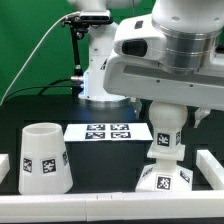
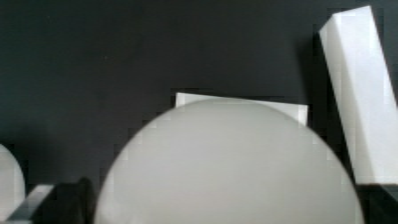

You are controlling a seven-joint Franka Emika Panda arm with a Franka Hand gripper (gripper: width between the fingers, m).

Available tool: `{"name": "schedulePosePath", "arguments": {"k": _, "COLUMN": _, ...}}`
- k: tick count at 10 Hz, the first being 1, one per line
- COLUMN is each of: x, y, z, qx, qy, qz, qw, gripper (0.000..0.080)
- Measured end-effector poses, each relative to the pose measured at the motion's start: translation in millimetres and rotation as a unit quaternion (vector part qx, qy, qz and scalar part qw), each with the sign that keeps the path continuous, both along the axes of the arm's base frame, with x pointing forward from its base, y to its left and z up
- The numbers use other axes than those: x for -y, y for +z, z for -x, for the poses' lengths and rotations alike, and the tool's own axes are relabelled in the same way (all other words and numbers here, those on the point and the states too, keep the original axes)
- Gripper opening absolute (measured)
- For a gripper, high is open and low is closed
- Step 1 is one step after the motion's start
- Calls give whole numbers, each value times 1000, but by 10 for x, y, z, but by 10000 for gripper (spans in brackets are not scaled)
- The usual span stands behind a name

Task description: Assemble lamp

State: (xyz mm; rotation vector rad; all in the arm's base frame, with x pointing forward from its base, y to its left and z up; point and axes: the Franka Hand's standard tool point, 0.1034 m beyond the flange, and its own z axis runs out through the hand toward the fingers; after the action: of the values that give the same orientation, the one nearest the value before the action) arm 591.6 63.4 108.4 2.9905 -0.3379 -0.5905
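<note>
The end effector [image 1: 165, 128] is clenched on the bulb [image 2: 222, 165], which stands directly beneath it on the base [image 1: 164, 182], while the shade [image 1: 43, 158] rests on the black tabletop [image 1: 105, 165] well off toward the exterior view's left.

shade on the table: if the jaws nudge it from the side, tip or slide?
The shade stands narrow open end up, wider end on the table, so it would likelier slide than tip. It looks like thin hollow plastic, probably light and stiff. Its smooth tapered wall might slip upward out of a pinch.
</note>
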Motion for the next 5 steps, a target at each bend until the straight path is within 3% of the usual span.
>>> {"name": "schedulePosePath", "arguments": {"k": 1, "x": 21, "y": 78, "z": -32, "qx": 7, "qy": -3, "qz": -2, "qw": 1000, "gripper": 693}}
{"name": "schedulePosePath", "arguments": {"k": 4, "x": 69, "y": 603, "z": -100, "qx": 54, "qy": -16, "qz": -23, "qw": 998, "gripper": 698}}
{"name": "schedulePosePath", "arguments": {"k": 5, "x": 147, "y": 701, "z": -94, "qx": 68, "qy": -8, "qz": -29, "qw": 997, "gripper": 698}}
